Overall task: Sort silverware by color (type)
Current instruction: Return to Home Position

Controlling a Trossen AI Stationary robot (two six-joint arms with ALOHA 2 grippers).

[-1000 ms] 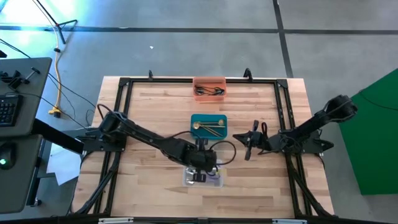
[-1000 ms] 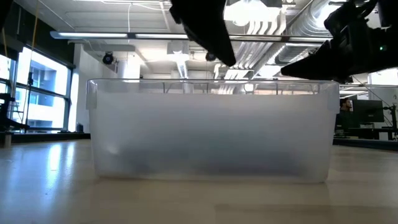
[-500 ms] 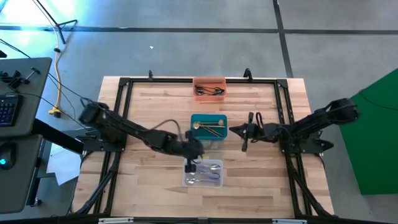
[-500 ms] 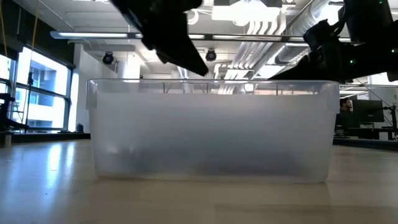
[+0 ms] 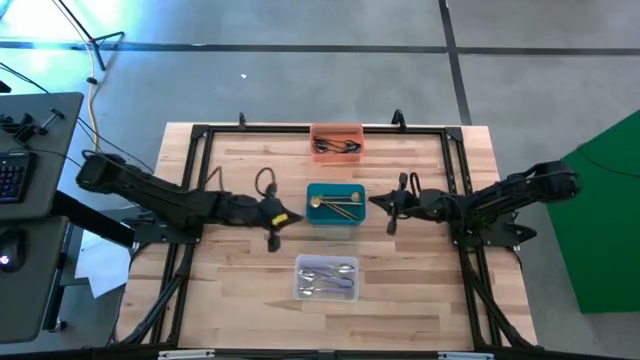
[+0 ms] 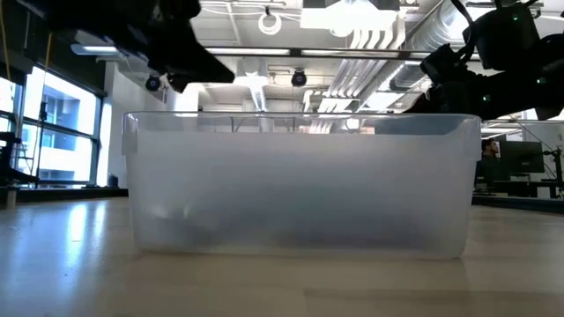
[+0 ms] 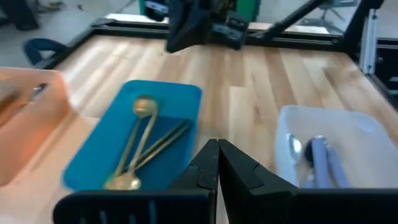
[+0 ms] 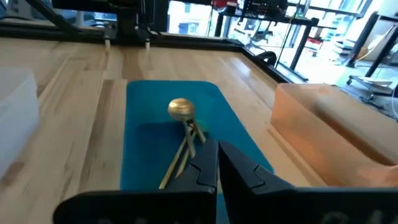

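The silverware lies in three bins. Gold spoons are in the teal bin [image 5: 322, 216]. Dark pieces [image 5: 337, 147] are in the orange bin [image 5: 336, 130]. Silver spoons [image 5: 326, 275] [image 7: 311, 155] are in the clear bin [image 5: 300, 290] [image 6: 300, 185]. My left gripper [image 5: 272, 228] [image 7: 217, 152] is shut and empty, left of the teal bin. My right gripper [image 5: 391, 212] [image 8: 217, 152] is shut and empty, right of the teal bin, pointing at it.
A black metal frame [image 5: 200, 135] runs around the wooden table top. The three bins stand in a line down the middle, from the far edge to the near side. Bare wood [image 5: 240, 290] lies left and right of the clear bin. A desk with a keyboard [image 5: 15, 175] stands beyond the left edge.
My left gripper has risen from over the clear bin and drawn back toward the table's left edge, ending beside the teal bin. My right gripper has shifted a little toward the far edge and the teal bin. The silverware has stayed in place.
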